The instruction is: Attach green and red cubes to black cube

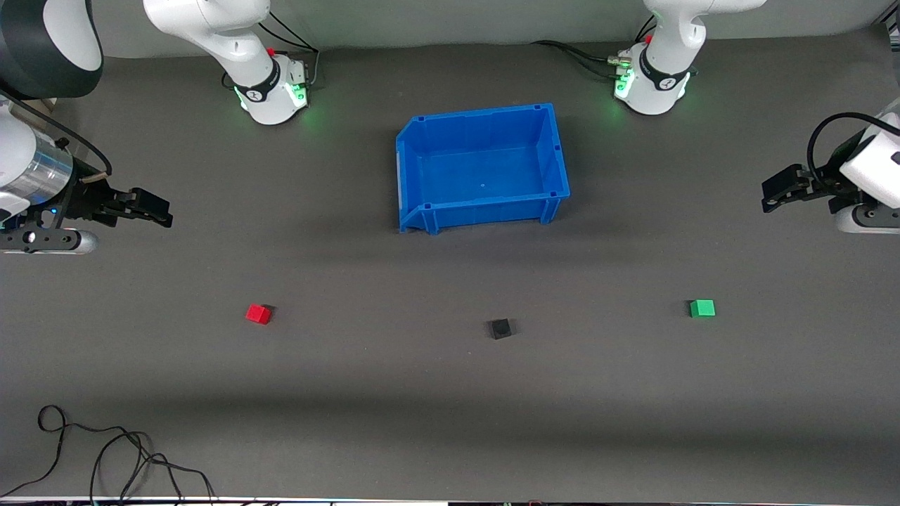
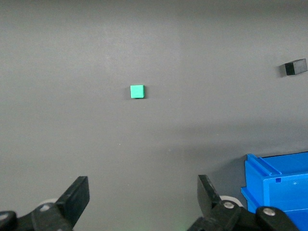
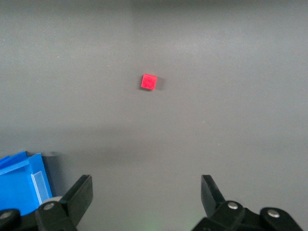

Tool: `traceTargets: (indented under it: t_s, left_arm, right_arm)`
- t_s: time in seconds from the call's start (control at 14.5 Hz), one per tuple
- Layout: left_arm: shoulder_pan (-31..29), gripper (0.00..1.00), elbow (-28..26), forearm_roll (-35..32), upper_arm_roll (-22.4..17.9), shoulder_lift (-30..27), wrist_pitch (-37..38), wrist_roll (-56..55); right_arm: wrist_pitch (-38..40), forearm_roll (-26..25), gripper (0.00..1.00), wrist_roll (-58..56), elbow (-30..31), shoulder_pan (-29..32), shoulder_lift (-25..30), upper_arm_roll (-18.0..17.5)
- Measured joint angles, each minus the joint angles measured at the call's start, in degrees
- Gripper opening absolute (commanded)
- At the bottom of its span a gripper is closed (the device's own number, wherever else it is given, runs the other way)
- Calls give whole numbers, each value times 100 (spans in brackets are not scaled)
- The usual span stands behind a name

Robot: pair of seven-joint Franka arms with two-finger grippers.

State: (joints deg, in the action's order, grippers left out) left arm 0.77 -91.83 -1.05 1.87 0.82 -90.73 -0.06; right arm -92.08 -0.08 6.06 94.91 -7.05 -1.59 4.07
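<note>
**Both grippers wide and waiting, three cubes still apart**

Left gripper [image 1: 773, 197] hangs at the right edge of the front view, over bare table at the left arm's end, fingers spread wide and holding nothing. Right gripper [image 1: 158, 211] mirrors it at the left edge of that view, over the right arm's end, also wide and empty.

Down in the lower half of the front view the three pieces sit in a loose row, well apart. Red cube [image 1: 258, 313] lies at lower left, toward the right arm's end. Black cube [image 1: 500, 328] sits near the middle, a touch nearer the camera than the other two. Green cube [image 1: 702, 308] rests at lower right, toward the left arm's end. Blue bin [image 1: 485, 169] stands at the centre of the frame, closer to the robot bases than all three cubes, and looks empty.

Nothing is joined yet, so the job looks to be at its very start. Each wrist camera has its own cube almost dead centre: green cube [image 2: 137, 91] for the left, red cube [image 3: 148, 81] for the right.

To do the pickup well, each arm should come straight down over its cube, square the fingers to two flat sides and close gently, since such a tiny block could skid or twist. Leaving the black cube undisturbed keeps a steady target for both.
</note>
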Motion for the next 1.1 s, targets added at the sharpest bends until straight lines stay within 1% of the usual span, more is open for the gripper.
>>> traceTargets:
  t_s: [0.55,0.69,0.83,1.1]
  left_arm:
    - [0,100,5,0,0,1,0,-15]
    - [-10,100,4,7,-8,9,0,-189]
    - [-88,100,4,105,-17,38,0,-955]
    - [-236,100,2,276,-26,283,-15,-3140]
  right_arm:
    - [-4,0,100,1,-1,-6,0,0]
    - [-4,0,100,1,-1,-6,0,0]
    - [-11,0,100,8,8,-2,-9,18]
    - [-195,0,100,9,51,12,-220,81]
